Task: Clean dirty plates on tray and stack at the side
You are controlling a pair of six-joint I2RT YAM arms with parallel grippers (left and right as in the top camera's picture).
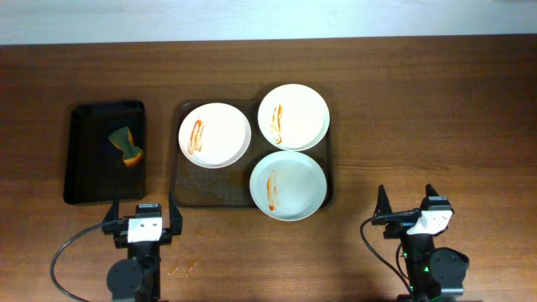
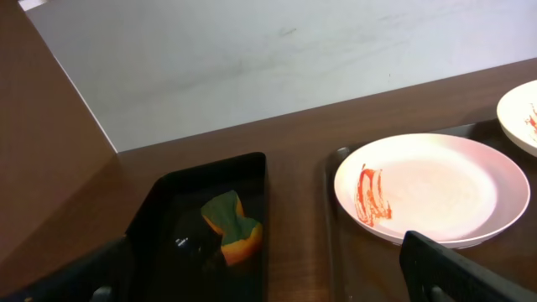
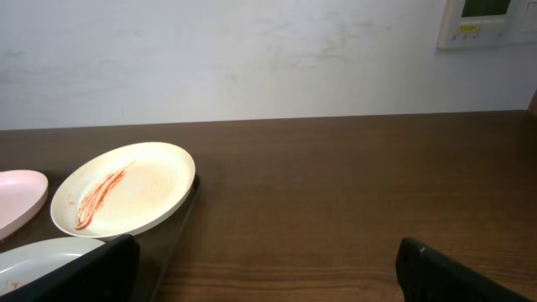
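The tray [image 1: 210,189] lies mid-surface, a little toward the left edge of the surface [image 1: 436,101]. It carries three sauce-streaked plates. The left plate [image 1: 215,135] sits at its far left corner and the far plate [image 1: 293,117] at its far right corner. The near plate [image 1: 288,185] overhangs its near right rim. A black tray [image 1: 88,180] toward the left edge holds a sponge [image 1: 126,146]. By the near edge, the left arm [image 1: 144,228] and right arm [image 1: 428,220] hold their jaws wide and empty.

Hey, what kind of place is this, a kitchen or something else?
Probably an indoor robot test bench, not a kitchen: a wooden table against a plain white wall, a wall control panel, and sauce-smeared plates on a tray.
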